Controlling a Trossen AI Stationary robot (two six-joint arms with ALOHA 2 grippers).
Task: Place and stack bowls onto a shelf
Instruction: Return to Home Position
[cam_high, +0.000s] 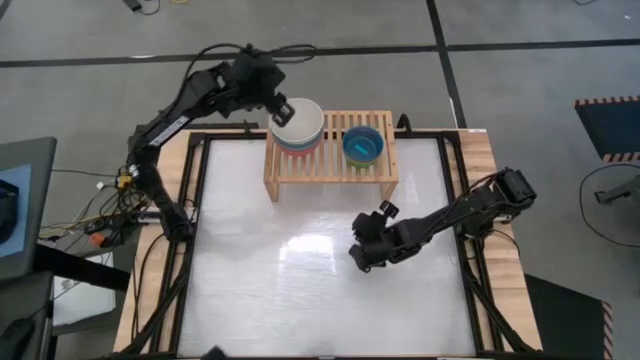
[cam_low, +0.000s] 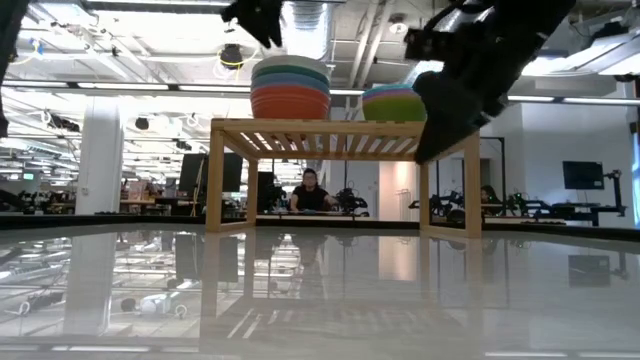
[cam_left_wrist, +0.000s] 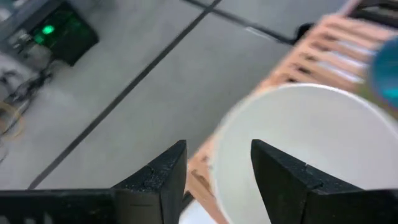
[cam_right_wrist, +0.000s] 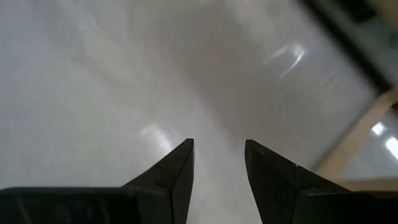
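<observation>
The light-wood shelf (cam_high: 334, 166) stands at the table's far edge. On its left half sits a stack of bowls (cam_high: 300, 128) with the cream white bowl (cam_left_wrist: 311, 143) on top; below it red and slate blue rims show (cam_low: 290, 95). On its right half is a second stack (cam_high: 363, 145) with a cyan bowl on top and lime green below (cam_low: 392, 102). My left gripper (cam_high: 281, 110) is open at the white bowl's left rim (cam_left_wrist: 217, 144); both fingers are above the rim. My right gripper (cam_high: 358, 252) hovers open over the bare table (cam_right_wrist: 219, 143).
The glossy white table top (cam_high: 300, 290) stretches in front of the shelf, framed by wooden rails and dark arm bases at both sides. In the low view a person (cam_low: 311, 190) sits in the room behind the shelf. My right arm (cam_low: 470, 70) hangs before the shelf's right leg.
</observation>
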